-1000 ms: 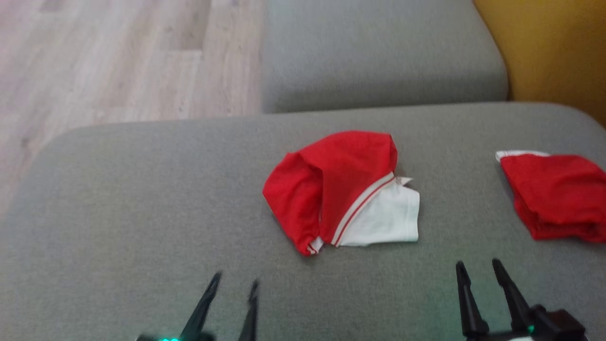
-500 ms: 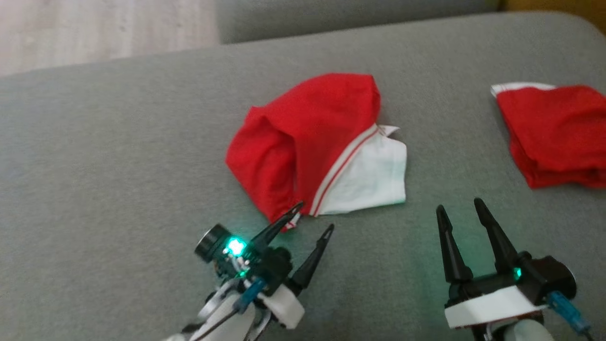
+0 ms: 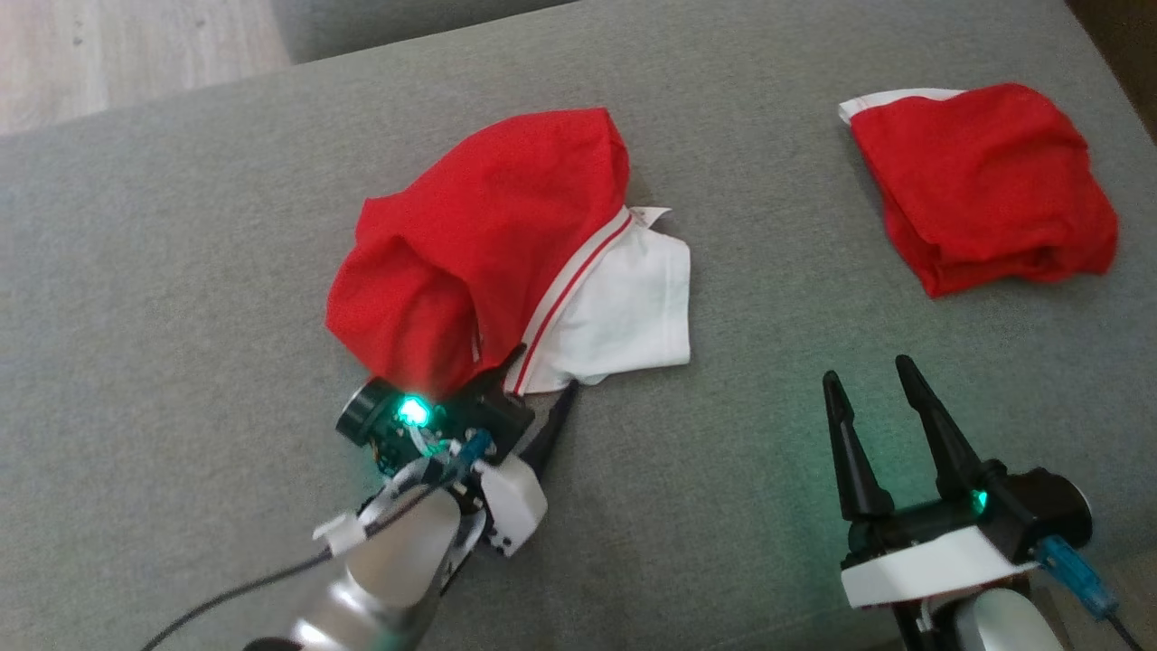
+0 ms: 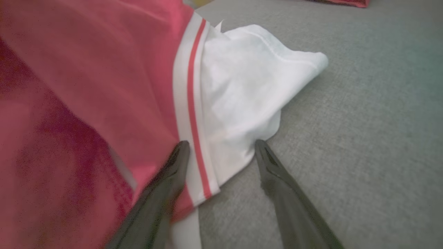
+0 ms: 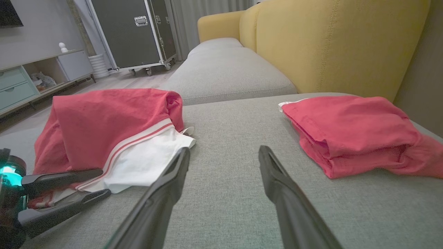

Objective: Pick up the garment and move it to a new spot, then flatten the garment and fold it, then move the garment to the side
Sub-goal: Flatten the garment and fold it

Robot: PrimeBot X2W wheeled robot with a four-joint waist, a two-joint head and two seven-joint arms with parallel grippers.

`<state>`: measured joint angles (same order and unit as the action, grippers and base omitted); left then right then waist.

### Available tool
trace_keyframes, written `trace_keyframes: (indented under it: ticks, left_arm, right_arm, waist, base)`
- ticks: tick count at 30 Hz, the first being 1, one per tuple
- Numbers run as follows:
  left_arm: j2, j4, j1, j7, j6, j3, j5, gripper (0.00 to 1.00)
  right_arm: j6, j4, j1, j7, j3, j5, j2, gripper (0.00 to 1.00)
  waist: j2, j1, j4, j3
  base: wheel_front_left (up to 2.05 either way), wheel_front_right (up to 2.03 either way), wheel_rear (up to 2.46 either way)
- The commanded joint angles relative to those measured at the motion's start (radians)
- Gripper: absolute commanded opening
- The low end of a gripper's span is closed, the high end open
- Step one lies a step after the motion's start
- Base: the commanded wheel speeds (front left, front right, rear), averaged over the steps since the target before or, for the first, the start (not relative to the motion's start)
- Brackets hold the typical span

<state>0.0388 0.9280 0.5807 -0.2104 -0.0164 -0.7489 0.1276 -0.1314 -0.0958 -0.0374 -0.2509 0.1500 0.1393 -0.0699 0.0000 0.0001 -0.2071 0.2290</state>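
Advancing from the near edge of the seat cushion (image 3: 181, 271) over the last second, the left gripper (image 3: 545, 369) is now arriving at the near hem of the garment (image 3: 479, 226). The head camera has tipped down too, so the cloth's shift in the picture is not its own.

Its fingers are standing spread and empty, straddling the striped band (image 4: 192, 114). The right gripper (image 3: 865, 368) is hovering toward the near right, fingers likewise parted, holding nothing. The garment is lying bunched around the cushion's middle. A folded red piece (image 3: 985, 181) is sitting near the far right corner.

Closing here is probably risking a pinch of the top layer alone, or of the thin hem, which could slip out on lifting. The lower finger may also be digging into the cushion.

The left wrist view is showing the hem lying between the fingertips. The right wrist view is showing one left finger above the cloth and one below, plus a yellow backrest (image 5: 328, 41) beyond.
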Motion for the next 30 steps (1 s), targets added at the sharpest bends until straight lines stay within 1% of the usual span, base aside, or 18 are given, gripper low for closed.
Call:
trace_keyframes:
  ticks: [1, 2, 3, 6, 10, 14, 17, 21, 25, 28, 30]
  left_arm:
    - [0.012, 0.02, 0.026, 0.029, 0.007, 0.016, 0.014, 0.91]
    - [0.012, 0.04, 0.032, 0.042, 0.001, 0.012, 0.029, 0.12]
    - [0.012, 0.053, 0.035, 0.048, -0.009, 0.009, 0.047, 0.0]
    - [0.011, 0.048, 0.043, 0.018, -0.032, -0.01, 0.093, 0.0]
    - [0.011, -0.017, 0.068, -0.022, -0.078, -0.04, 0.171, 0.0]
    - [0.011, -0.108, 0.179, -0.046, -0.102, -0.051, 0.213, 0.0]
    - [0.023, -0.17, 0.293, -0.05, -0.11, -0.029, 0.226, 0.0]
    - [0.087, -0.291, 0.455, -0.051, -0.114, -0.005, 0.246, 0.0]
    - [0.158, -0.367, 0.584, -0.051, -0.114, 0.058, 0.3, 0.0]
    - [0.22, -0.382, 0.603, -0.051, -0.114, 0.084, 0.334, 0.0]
    - [0.264, -0.389, 0.55, -0.051, -0.114, 0.086, 0.357, 0.0]
  right_arm:
    - [0.001, 0.027, 0.024, -0.011, 0.024, -0.001, -0.009, 1.0]
    - [0.001, 0.025, 0.024, -0.011, 0.025, -0.001, -0.008, 1.0]
    - [0.001, 0.024, 0.024, -0.011, 0.025, 0.0, -0.007, 1.0]
    - [0.001, 0.019, 0.017, -0.011, 0.025, 0.003, -0.003, 1.0]
    - [0.001, 0.011, 0.0, -0.011, 0.029, 0.009, 0.003, 1.0]
    - [0.001, 0.01, -0.031, -0.011, 0.018, 0.013, 0.009, 1.0]
    - [0.001, 0.013, -0.057, -0.011, 0.017, 0.016, 0.012, 1.0]
    - [0.001, 0.021, -0.082, -0.011, 0.013, 0.022, 0.014, 1.0]
    - [0.001, 0.033, -0.09, -0.011, -0.004, 0.024, 0.016, 1.0]
    - [0.001, 0.043, -0.094, -0.011, -0.017, 0.024, 0.017, 1.0]
    - [0.001, 0.051, -0.1, -0.011, -0.032, 0.023, 0.018, 1.0]
  waist:
    - [0.0, -0.0001, -0.009, 0.0]
    - [0.0, -0.0001, -0.013, -0.003]
    - [0.0, -0.0001, -0.017, -0.009]
    - [0.0, -0.0001, -0.025, -0.037]
    - [0.0, -0.0001, -0.03, -0.098]
    - [0.0, -0.0001, -0.029, -0.161]
    - [0.0, -0.0001, -0.032, -0.204]
    - [0.0, -0.0001, -0.033, -0.234]
    - [0.0, -0.0001, -0.011, -0.243]
    - [0.0, -0.0001, 0.018, -0.242]
    - [0.0, -0.0001, 0.044, -0.239]
  base:
    - [0.0, 0.0, 0.0]
    - [0.0, 0.0, 0.0]
    - [0.0, 0.0, 0.0]
    - [0.0, 0.0, 0.0]
    - [0.0, 0.0, 0.0]
    - [0.0, 0.0, 0.0]
    - [0.0, 0.0, 0.0]
    - [0.0, 0.0, 0.0]
    - [0.0, 0.0, 0.0]
    - [0.0, 0.0, 0.0]
    - [0.0, 0.0, 0.0]
